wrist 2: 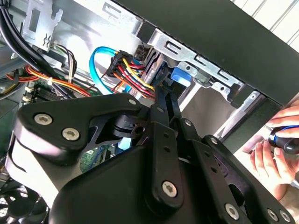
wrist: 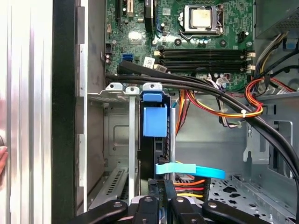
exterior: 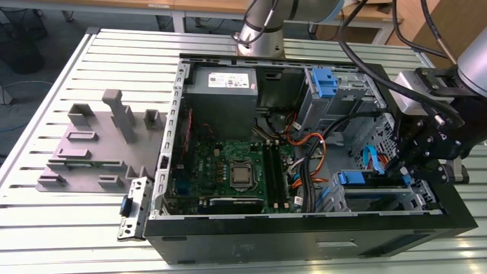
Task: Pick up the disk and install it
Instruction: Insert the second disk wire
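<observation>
Ribbed metal worktop [exterior: 91,228] carries the open computer case [exterior: 304,240]. The gripper [exterior: 426,151] reaches into its drive cage [wrist: 117,135], where the disk [wrist: 154,135] stands seated; the jaws' state I cannot tell. Installing seems near finished.

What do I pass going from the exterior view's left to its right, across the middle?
Grey slotted tray → green motherboard → orange and black cable bundle → blue-railed disk in the drive cage → gripper at the case's far edge.
</observation>
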Controlling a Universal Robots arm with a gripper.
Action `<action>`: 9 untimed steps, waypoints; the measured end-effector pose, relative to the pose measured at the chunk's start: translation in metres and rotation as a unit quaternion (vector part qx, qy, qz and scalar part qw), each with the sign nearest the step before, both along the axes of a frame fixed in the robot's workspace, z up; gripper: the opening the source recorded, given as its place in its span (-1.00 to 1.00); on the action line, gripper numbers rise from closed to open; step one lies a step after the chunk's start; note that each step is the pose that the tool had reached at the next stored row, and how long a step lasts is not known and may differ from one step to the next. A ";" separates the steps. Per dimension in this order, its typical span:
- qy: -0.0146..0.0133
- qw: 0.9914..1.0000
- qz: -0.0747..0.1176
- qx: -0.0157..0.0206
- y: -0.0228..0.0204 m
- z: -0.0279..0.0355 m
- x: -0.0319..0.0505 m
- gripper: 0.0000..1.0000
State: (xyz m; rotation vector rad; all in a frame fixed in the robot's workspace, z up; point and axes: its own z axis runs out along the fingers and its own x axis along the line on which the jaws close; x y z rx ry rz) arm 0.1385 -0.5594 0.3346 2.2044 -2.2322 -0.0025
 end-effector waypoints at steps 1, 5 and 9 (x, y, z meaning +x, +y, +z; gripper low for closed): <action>0.000 1.000 0.000 0.000 0.0000 -0.0002 -0.0002 -0.66; 0.000 1.000 0.000 0.000 0.0001 -0.0004 -0.0007 -0.66; 0.000 1.000 0.000 0.000 0.0002 -0.0004 -0.0009 -0.66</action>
